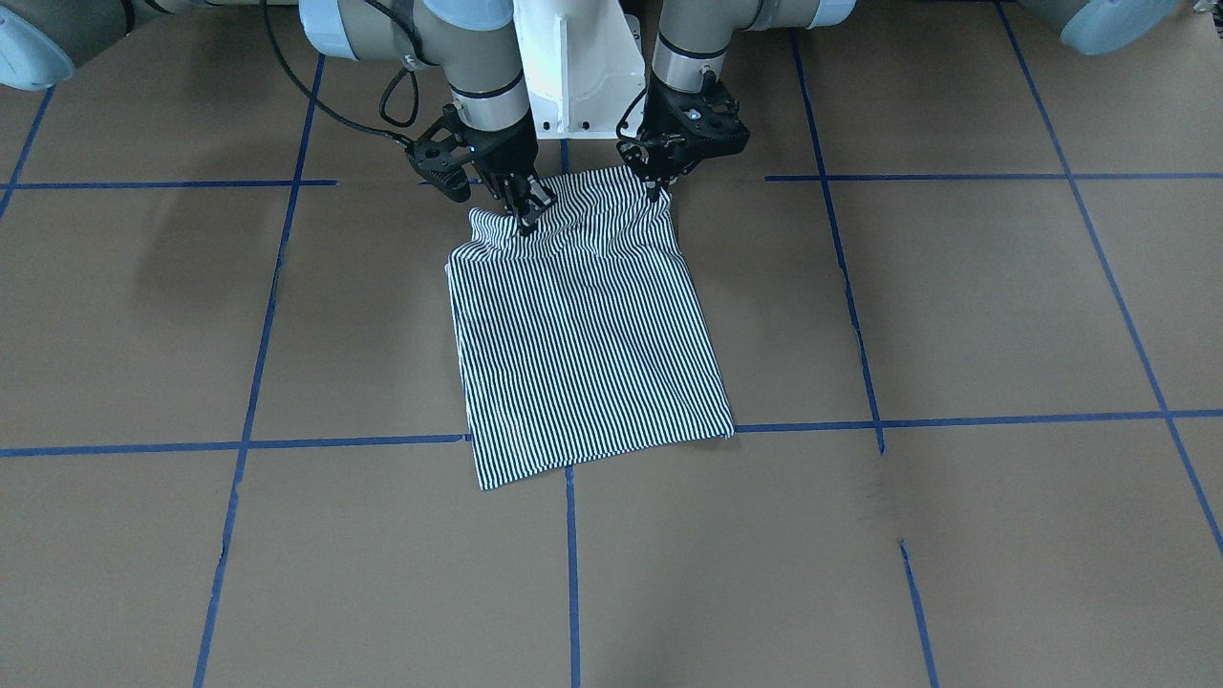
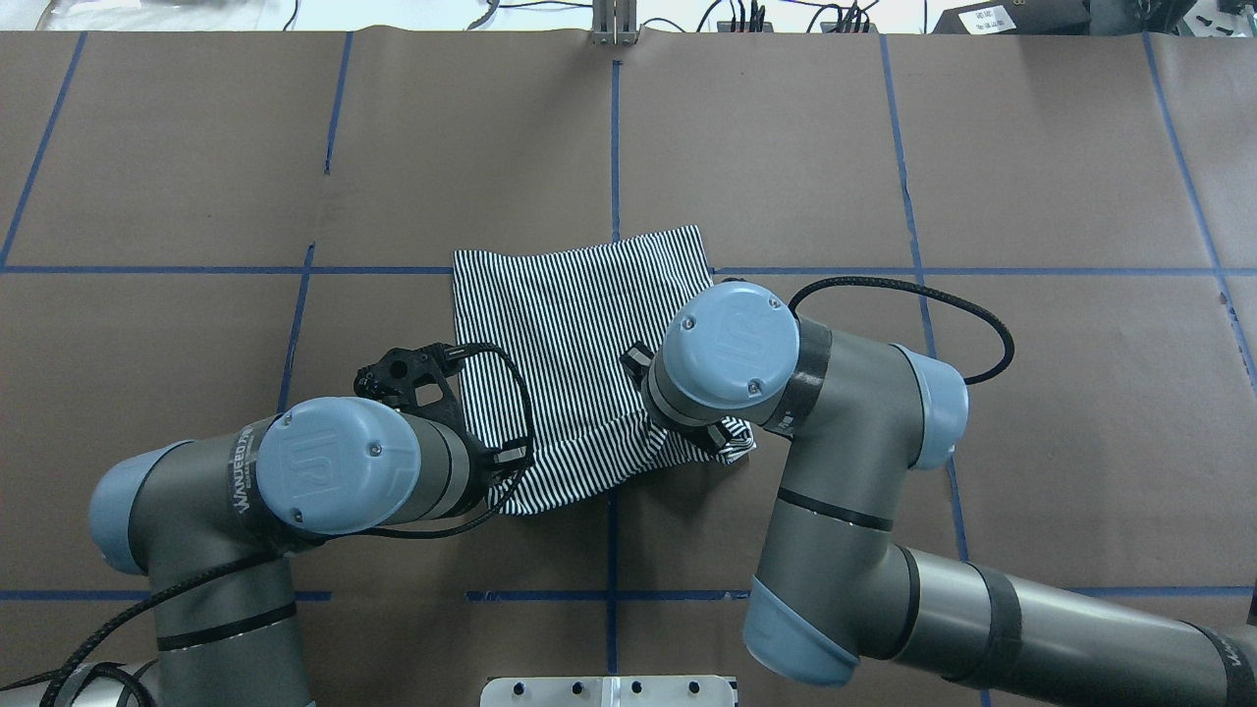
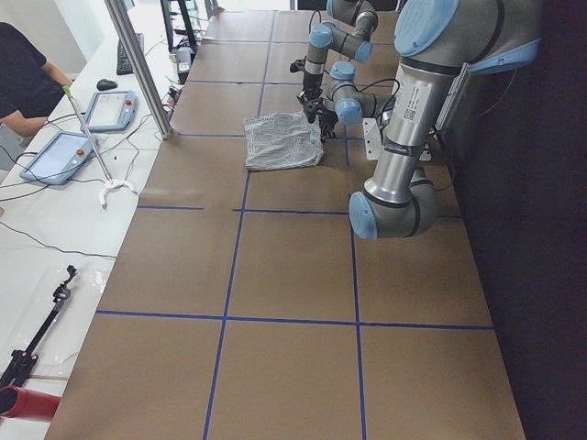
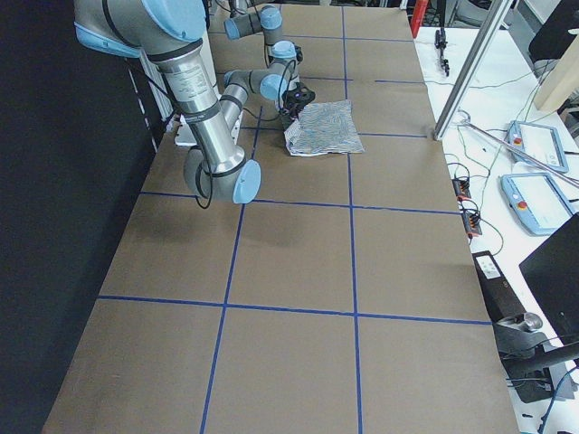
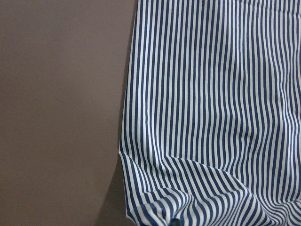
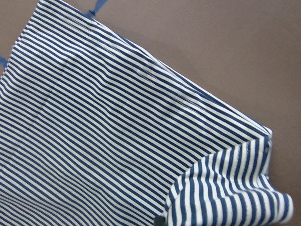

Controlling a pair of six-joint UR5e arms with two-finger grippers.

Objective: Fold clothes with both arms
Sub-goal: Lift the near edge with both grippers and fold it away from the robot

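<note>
— Grippers first: the left gripper (image 1: 657, 194) is clamped on one corner of the shirt (image 1: 583, 354), on the edge closest to the robot. The right gripper (image 1: 525, 222) is pinched shut on that same edge, a little inboard of the other corner.

— And the rest of the shirt?

— It lies flat, spread away from both sets of fingertips. Only the strip between and just ahead of the grippers is raised and creased.

— So the step looks like carrying that edge over to the far hem. How would you do it well?

— Raise both grippers together and keep them level. Hold their spacing so the edge stays taut without stretching. I'd expect the loose corner outside the right gripper to droop, so lay that side down slowly. Line the edge up with the far hem before letting go.

— What's underneath?

— Brown paper (image 1: 955, 306), matte, marked off in squares by blue tape (image 1: 955, 419). It may drag on the cloth, so lift rather than slide.

— And around them?

— Just behind the grippers stands the white pedestal (image 1: 573, 76). Well beyond the shirt, past the table's far side, runs a bench with tablets (image 3: 110, 108) and cables, where a person (image 3: 23, 78) sits.
</note>
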